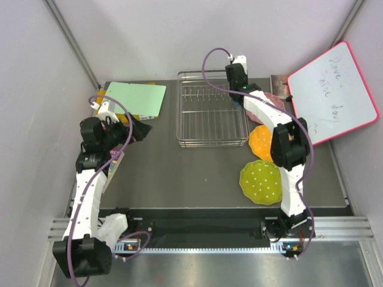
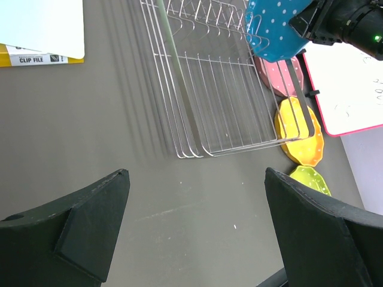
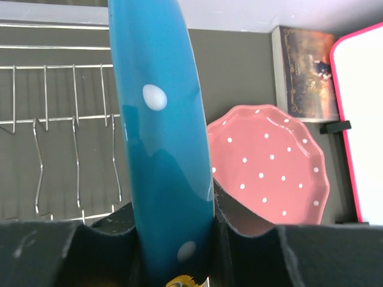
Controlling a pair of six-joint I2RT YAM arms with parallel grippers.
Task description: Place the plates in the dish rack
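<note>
**Blue plate pinched over the rack, three plates on the table**

You're working on a dark grey table [image 1: 179, 173] boxed in by pale walls at left, back and right. Metal rails run along the near edge by the arm bases. A green cutting board [image 1: 136, 98] lies at the far left with a yellow clip-file pack [image 2: 36, 57] poking out under it. A pink-framed whiteboard [image 1: 332, 92] with scribbles leans at the far right, and a dark printed box [image 3: 305, 72] sits just beside it.

The dish rack [image 1: 212, 113] sits flat at the far middle of the table, its upright dividers along the far side.

Your right pincer [image 3: 173, 239] is pinching the blue plate [image 3: 164, 149] by its upper rim. The fingers are narrowed onto it, one on each face. The plate stands on edge, roughly upright, above the rack's far right end. Can't tell if it touches the wires.

The pink plate [image 3: 269, 173] lies flat on the table just right of the rack, near the whiteboard. The orange plate [image 1: 261, 142] lies flat by the rack's near right corner, partly hidden by your right arm. The yellow-green plate [image 1: 260, 182] is just beside it, nearer the bases.

Your left pincer [image 2: 197, 239] is spread wide, holds nothing and touches nothing. It hangs over bare table left of the rack, facing it.
</note>
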